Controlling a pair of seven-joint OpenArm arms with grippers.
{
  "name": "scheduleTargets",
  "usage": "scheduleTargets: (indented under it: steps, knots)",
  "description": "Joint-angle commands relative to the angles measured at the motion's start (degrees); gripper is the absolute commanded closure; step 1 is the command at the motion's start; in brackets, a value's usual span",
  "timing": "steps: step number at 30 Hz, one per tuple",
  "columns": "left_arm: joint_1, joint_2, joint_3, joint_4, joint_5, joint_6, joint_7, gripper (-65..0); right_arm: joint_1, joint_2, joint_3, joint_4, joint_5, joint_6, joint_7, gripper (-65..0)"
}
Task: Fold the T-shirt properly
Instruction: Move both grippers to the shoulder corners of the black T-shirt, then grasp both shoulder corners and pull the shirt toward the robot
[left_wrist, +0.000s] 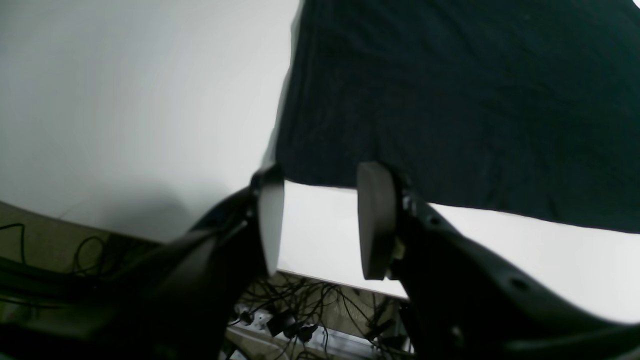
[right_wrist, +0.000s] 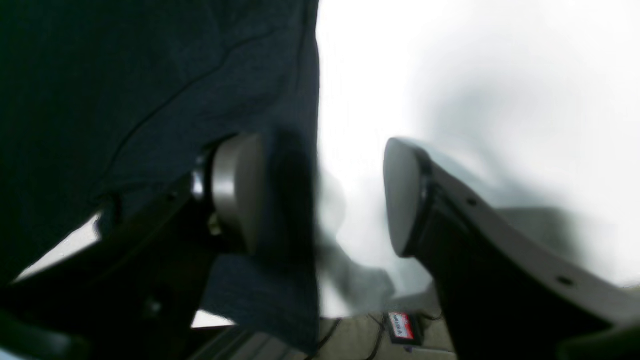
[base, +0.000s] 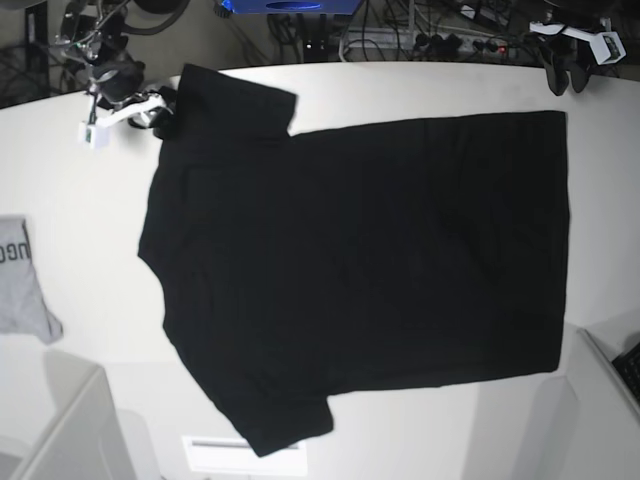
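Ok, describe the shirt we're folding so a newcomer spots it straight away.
Look at the white table in the base view. The T-shirt lies spread flat across its middle, sleeves toward that view's left and hem toward the right. It is large and plain black, unlike the small grey garment with dark lettering at the left edge.

The T-shirt (base: 380, 250) is black woven cloth, matt, with fine creases across its plain face. The table (base: 90, 170) presents a smooth white surface with a faint sheen. The left gripper (left_wrist: 320, 220) carries smooth grey pads (left_wrist: 375, 220) on black moulded plastic fingers. The grey garment (base: 20, 280) is soft matt cloth.
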Motion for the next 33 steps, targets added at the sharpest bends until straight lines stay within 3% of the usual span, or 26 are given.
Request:
scheduleTargets:
  steps: [1, 7, 10, 12, 15, 16, 24, 33]
  knots:
    - [0.11, -0.39, -0.48, 0.63, -0.46, -0.36, -1.14, -23.7, -0.38, 0.16, -1.66, 0.16, 0.39, 0.44, -1.31, -32.9]
    - [-1.91, -0.22, -0.48, -2.27, -0.64, -0.36, -1.05, -23.7, -1.17, 0.16, -5.7, -1.33, 0.3, 0.18, -1.13, -32.7]
    - [-3.67, -0.13, -1.09, -3.86, -0.64, -0.36, 3.17, -23.7, -1.17, 0.16, -5.97, -2.47, 0.3, 0.18, -1.13, -31.1]
    - [-5.43, 0.4, -3.38, -4.29, -1.78, -0.36, 6.6, -23.7, -1.17, 0.24, -5.97, -3.35, 0.3, 0.26, -1.13, -23.0]
    - [-6.83, 1.19, -7.51, -4.38, -7.93, -0.36, 11.87, -23.7, -1.08, 1.21, -6.05, -4.5, 0.48, 0.44, -1.4, -1.7]
    - [-7.45, 1.1, -8.65, -4.38, -9.78, -0.36, 13.37, -23.7, -0.82, 1.3, -6.05, -4.76, 0.48, 0.44, -1.4, 0.0]
    - [-13.95, 1.28, -12.79, -5.61, -11.89, -0.36, 26.29, -23.7, -0.82, 1.12, -5.97, -5.64, 0.65, 0.44, -1.4, 0.0]
    - [-18.44, 1.28, -11.56, -10.45, -11.89, -0.36, 27.34, -23.7, -0.73, 1.39, -6.05, -5.46, 0.65, 0.44, -1.4, 0.0]
